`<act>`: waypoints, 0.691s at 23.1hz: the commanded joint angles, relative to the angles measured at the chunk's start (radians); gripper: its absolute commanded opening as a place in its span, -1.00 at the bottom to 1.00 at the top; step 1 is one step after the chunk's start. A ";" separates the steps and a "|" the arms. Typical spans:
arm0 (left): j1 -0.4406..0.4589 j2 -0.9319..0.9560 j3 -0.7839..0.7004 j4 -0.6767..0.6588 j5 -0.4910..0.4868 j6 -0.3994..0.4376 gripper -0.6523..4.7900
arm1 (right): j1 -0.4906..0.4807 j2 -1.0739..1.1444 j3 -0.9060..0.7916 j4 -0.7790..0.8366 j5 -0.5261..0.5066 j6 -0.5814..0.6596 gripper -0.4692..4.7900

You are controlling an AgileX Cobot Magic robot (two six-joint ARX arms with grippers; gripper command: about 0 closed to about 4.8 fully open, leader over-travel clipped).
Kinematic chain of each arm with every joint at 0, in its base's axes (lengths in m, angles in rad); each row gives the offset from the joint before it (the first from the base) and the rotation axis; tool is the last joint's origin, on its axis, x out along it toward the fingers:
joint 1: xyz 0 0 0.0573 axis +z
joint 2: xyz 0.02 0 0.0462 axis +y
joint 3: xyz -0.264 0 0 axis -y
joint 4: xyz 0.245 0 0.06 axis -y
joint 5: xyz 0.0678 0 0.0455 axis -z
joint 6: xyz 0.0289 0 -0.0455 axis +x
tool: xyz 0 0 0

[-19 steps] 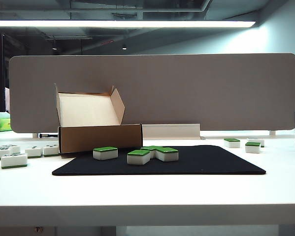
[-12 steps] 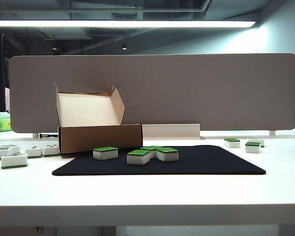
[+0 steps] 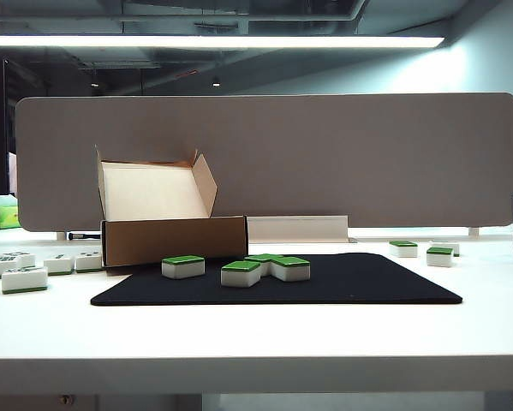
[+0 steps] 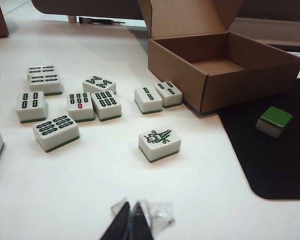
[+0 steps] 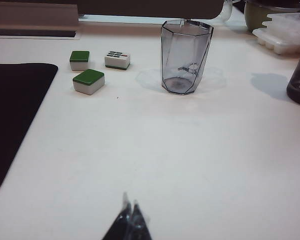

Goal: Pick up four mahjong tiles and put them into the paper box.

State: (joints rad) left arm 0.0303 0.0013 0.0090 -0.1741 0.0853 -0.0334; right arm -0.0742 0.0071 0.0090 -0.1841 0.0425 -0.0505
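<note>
Several green-topped mahjong tiles lie on the black mat in the exterior view: one at the left, one in the middle, one partly covering another behind it. The paper box stands open behind them at the mat's far left corner, lid up. Neither arm shows in the exterior view. In the left wrist view my left gripper is shut on a thin piece of clear plastic, low over the white table, well short of the box and one green tile. My right gripper is shut on nothing, over bare table.
White-faced tiles with dark marks lie scattered left of the box. Right of the mat lie two green-topped tiles and one face-up tile, with a clear plastic cup beyond. A grey partition closes the table's back.
</note>
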 commanded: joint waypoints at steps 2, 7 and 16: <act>0.001 0.000 -0.003 -0.004 0.000 -0.004 -0.78 | 0.001 -0.008 0.001 0.030 0.007 -0.002 -0.83; 0.001 0.000 -0.003 -0.004 -0.003 -0.004 -0.78 | 0.001 -0.008 0.051 0.039 0.007 -0.002 -0.83; 0.001 0.000 -0.003 -0.004 -0.003 -0.004 -0.78 | 0.001 -0.008 0.231 -0.042 0.002 0.058 -0.83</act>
State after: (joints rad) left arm 0.0303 0.0013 0.0090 -0.1741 0.0826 -0.0360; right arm -0.0742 0.0071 0.2176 -0.2012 0.0452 0.0006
